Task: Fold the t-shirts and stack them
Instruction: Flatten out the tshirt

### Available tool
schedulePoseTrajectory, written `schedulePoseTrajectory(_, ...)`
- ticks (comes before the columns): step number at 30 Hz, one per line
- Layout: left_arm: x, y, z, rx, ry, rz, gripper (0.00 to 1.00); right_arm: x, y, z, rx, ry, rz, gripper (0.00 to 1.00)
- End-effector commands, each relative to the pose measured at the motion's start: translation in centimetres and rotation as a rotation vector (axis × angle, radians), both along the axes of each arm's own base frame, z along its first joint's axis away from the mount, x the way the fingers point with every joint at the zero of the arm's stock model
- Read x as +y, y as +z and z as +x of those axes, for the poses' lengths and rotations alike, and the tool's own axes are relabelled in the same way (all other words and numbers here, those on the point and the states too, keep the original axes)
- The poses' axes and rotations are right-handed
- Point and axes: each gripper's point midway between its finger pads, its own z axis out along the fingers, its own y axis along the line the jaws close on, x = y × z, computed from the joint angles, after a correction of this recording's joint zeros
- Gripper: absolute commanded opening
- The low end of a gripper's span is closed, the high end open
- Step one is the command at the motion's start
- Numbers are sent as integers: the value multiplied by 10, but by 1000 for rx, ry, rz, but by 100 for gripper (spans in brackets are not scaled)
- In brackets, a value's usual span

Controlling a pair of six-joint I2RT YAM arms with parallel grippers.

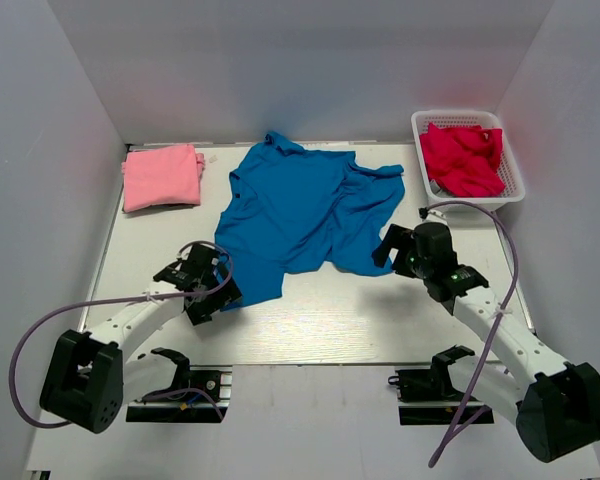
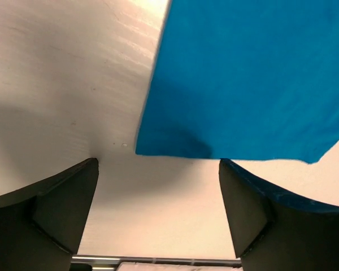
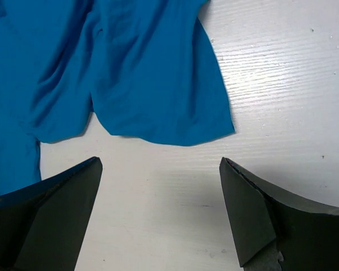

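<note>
Mid-table, the blue t-shirt [image 1: 300,215] lies spread open on the white table [image 1: 330,330], collar at the far side, hem near, not folded yet. Its right half is rumpled, with creases and a doubled-over flap near the right sleeve

Far left, the pink t-shirt [image 1: 161,177] sits folded flat, apart from the blue one. Far right, a white basket [image 1: 420,128] holds a red garment [image 1: 463,158]

Left gripper [image 1: 214,297] is low at the near-left hem corner, fingers spread wide, nothing between them. In the left wrist view the hem corner [image 2: 175,148] sits just beyond the gap, over bare table

Right gripper [image 1: 388,247] is at the near-right edge of the blue shirt, fingers also spread wide and empty. In the right wrist view a rounded lobe of blue cloth [image 3: 164,113] lies just ahead of the tips

Judged step: about to take both near edges for the first fold

Risks:
- closing from here could miss, since the cloth is ahead of both gaps, not inside them
- left tips pressing into the table could push the hem away instead of getting under it
- right side is bunched, so a pinch may catch two layers or only the loose flap, giving a crooked fold
- the grip points look uneven, left at the hem, right farther up, so lifting together could twist the shirt or drag it across the table
- creases left in would get folded in and make an unsteady stack on the pink shirt
</note>
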Motion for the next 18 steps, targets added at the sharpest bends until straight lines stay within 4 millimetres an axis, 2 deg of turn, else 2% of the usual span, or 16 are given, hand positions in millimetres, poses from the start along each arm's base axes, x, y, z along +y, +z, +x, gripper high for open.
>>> schedulePoseTrajectory(1, -5, -5, 15, -26, 24, -7, 94, -8, 2, 3, -14, -55, -5, 90)
schedulePoseTrajectory(2, -7, -9, 17, -31, 11, -15, 90, -10, 0, 2, -6, -64, -18, 90)
schedulePoseTrajectory(3, -8, -11, 18, -29, 11, -15, 77, -12, -8, 2, 18, -70, -33, 90)
schedulePoseTrajectory(5, -10, -17, 18, -7, 7, -18, 61, -13, -13, -1, 36, -66, -40, 90)
schedulePoseTrajectory(6, -11, -17, 20, -15, 7, -22, 43, -15, -15, -1, 44, -78, -45, 90)
schedulePoseTrajectory(9, -16, -23, 14, 2, -33, -49, 0, -20, -25, -3, 86, -109, -65, 90)
schedulePoseTrajectory(13, -21, -11, 21, -56, -58, -72, 0, -33, -43, -8, 176, -183, -123, 90)
schedulePoseTrajectory(18, -20, 5, 31, -132, -70, -72, 0, -36, -54, 2, 210, -222, -157, 90)
